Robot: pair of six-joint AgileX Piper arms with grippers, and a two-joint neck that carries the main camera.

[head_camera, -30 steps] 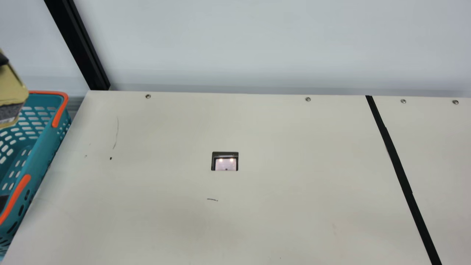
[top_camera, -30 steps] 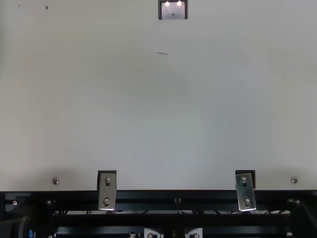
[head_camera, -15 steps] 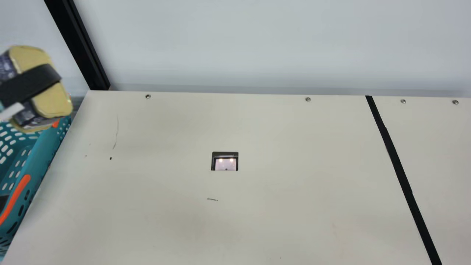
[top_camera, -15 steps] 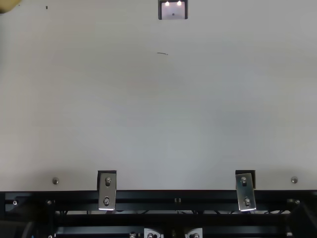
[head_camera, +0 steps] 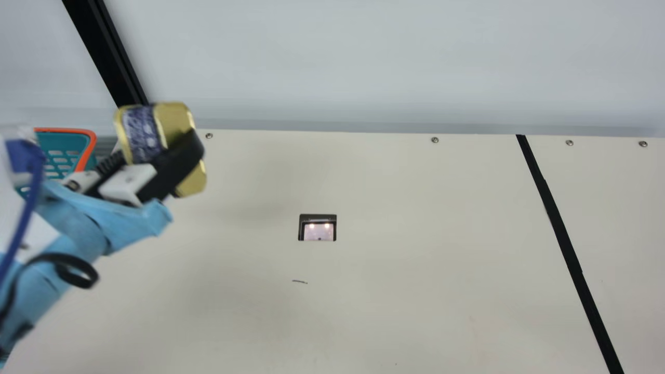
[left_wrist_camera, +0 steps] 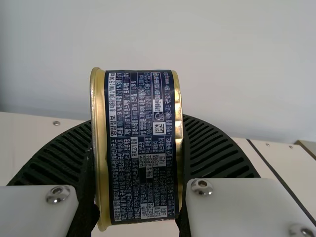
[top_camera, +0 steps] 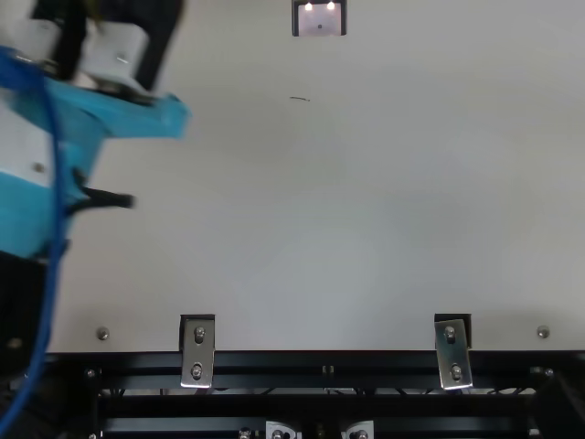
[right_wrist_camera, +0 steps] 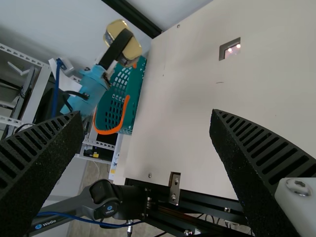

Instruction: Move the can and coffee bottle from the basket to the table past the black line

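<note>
At the main view's left, my left gripper [head_camera: 156, 161] is shut on the gold can [head_camera: 143, 134] with a dark blue label, holding it above the table's far left part. The left wrist view has the can [left_wrist_camera: 143, 148] squeezed between both ribbed fingers of my left gripper [left_wrist_camera: 138, 158]. The teal basket [head_camera: 85, 136] with its orange handle is partly behind the left arm. In the right wrist view, the basket [right_wrist_camera: 133, 106] stands beside the table's edge, and my right gripper [right_wrist_camera: 148, 133] is open with nothing between its fingers. The black line [head_camera: 563, 236] crosses the table's right side.
The cream table [head_camera: 395, 291] has a small rectangular cutout [head_camera: 317, 227] near its middle. A black post [head_camera: 111, 57] rises behind the far left corner. Metal brackets [top_camera: 197, 352] sit along the table's near edge.
My left arm has come into the main and top views, carrying the can rightward from over the basket to above the table. The basket stands where it was.
</note>
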